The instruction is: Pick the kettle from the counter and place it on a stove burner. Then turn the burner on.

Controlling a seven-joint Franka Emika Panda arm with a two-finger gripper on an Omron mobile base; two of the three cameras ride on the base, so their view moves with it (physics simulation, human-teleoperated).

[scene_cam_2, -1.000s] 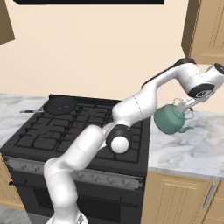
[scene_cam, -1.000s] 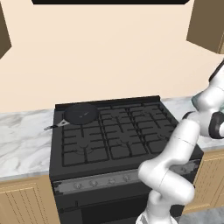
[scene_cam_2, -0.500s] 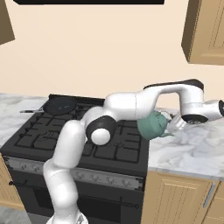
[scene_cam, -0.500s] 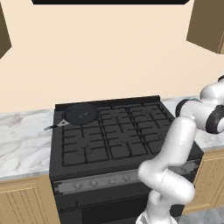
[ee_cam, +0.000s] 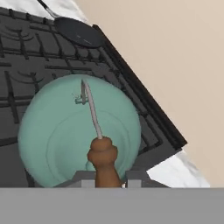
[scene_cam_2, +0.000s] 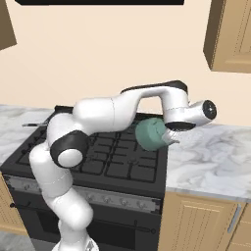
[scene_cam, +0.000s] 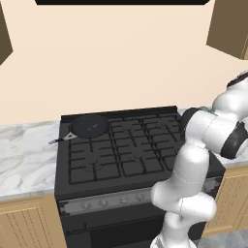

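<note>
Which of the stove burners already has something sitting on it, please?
The back-left stove burner: a round black frying pan rests on it, handle pointing over the counter. The other burners' grates are bare; the kettle hangs above the stove's right edge.

A black stove (scene_cam: 121,150) with cross-barred burner grates (scene_cam: 131,147) fills the middle of the frame, and a round black frying pan (scene_cam: 89,126) sits on its upper-left burner, handle pointing left. White marble counter (scene_cam: 24,157) with tan cabinet fronts (scene_cam: 24,223) lies at the left. The white arm (scene_cam: 203,160) rises at lower right, covering the stove's right edge.
</note>
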